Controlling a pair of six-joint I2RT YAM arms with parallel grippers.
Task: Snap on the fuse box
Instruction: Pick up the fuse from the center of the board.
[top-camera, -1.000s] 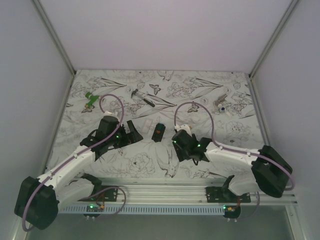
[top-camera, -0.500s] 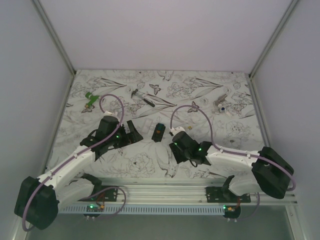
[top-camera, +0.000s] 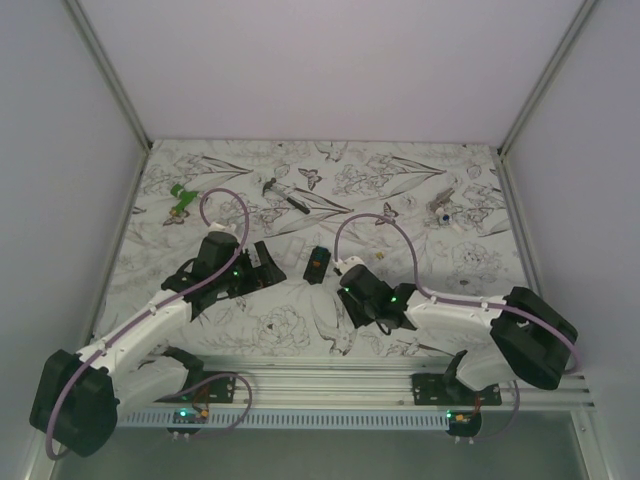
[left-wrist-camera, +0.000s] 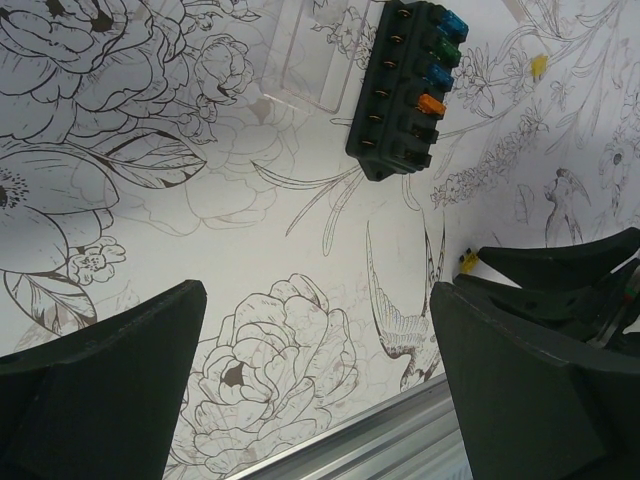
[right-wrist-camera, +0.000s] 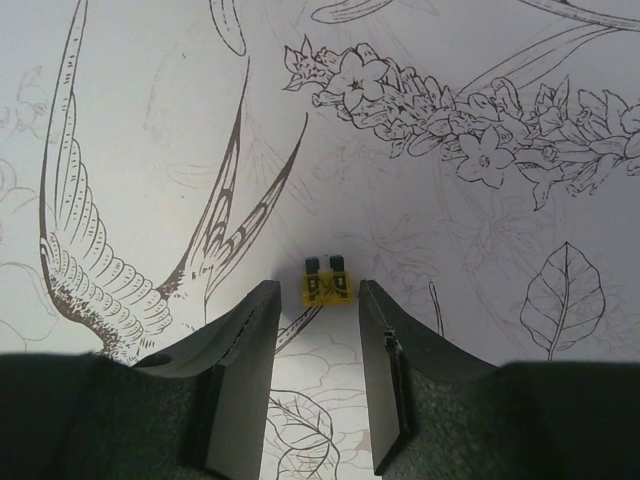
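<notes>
Floral mat (top-camera: 470, 262) | fuse box (top-camera: 317, 264) axis near-far | left fingers (left-wrist-camera: 100, 390) wide | right fingers (right-wrist-camera: 245, 340) narrow, flanking yellow fuse (right-wrist-camera: 326, 287)

The white left arm (top-camera: 140, 330), with black joints, reaches from its base at the near left corner forward and inward. Its forearm lies low over the worktop (top-camera: 400, 170). The black two-finger left gripper (left-wrist-camera: 315, 295) points toward the middle, its fingers spread wide with nothing between them. The white right arm (top-camera: 455, 315) stretches from the near right, its forearm running leftward toward the centre. The black right gripper (right-wrist-camera: 318, 287) is tipped down at the worktop. Its two fingers stand parallel with a narrow gap between them, not closed together.
</notes>
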